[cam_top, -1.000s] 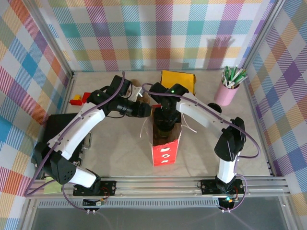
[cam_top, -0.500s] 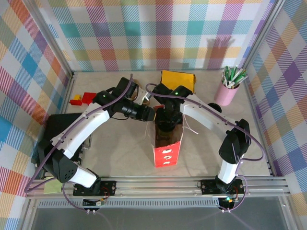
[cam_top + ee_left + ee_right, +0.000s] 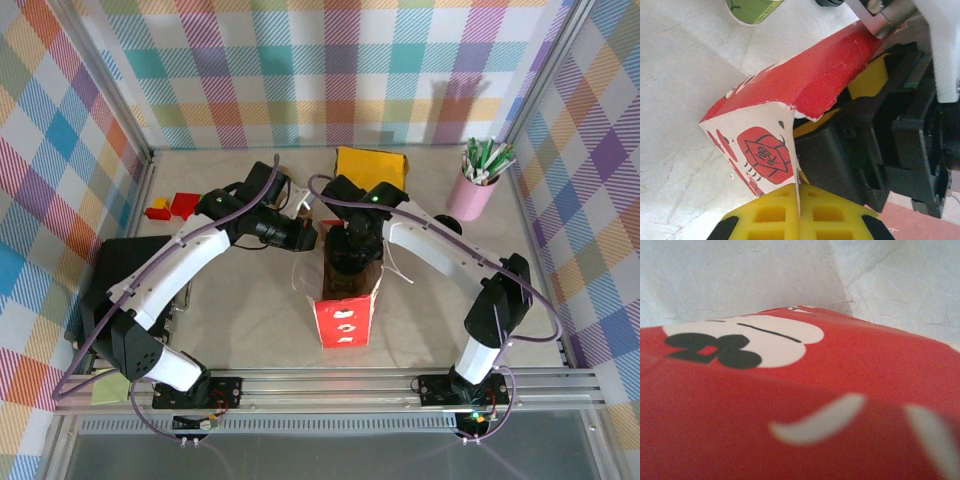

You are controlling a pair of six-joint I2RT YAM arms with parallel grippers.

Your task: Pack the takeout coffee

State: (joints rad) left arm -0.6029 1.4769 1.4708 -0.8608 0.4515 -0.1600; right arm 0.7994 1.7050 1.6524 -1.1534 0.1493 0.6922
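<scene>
I worked on a pale, stone-veined table (image 3: 240, 300) with a dull, faintly cracked finish, shut in by walls (image 3: 330, 70) of bright plaid and fronted by a ribbed metal rail (image 3: 330, 380). Mid-table stood a red paper bag (image 3: 343, 318), a tall box shape with matte, grainy paper, white and black printed marks and a thin white string handle (image 3: 398, 268). My left gripper (image 3: 308, 238) was pinched tight on the bag's upper edge, the paper rim caught between its waffled yellow pads (image 3: 775, 215). My right gripper (image 3: 351, 265) hung over the bag's brown mouth with its fingers part open; its wrist camera sat close against the bag's red side. Where the coffee was I could not tell. A green paper cup (image 3: 752, 7) with a white band stood on the table beyond the bag, cut off by the frame and too partial to name. Farther back lay a flat yellow packet (image 3: 372, 163), a pink cup (image 3: 470, 197) of sticks near the right wall, small red and yellow blocks (image 3: 172, 207) at left, and a black slab (image 3: 120, 270) near my left arm.
</scene>
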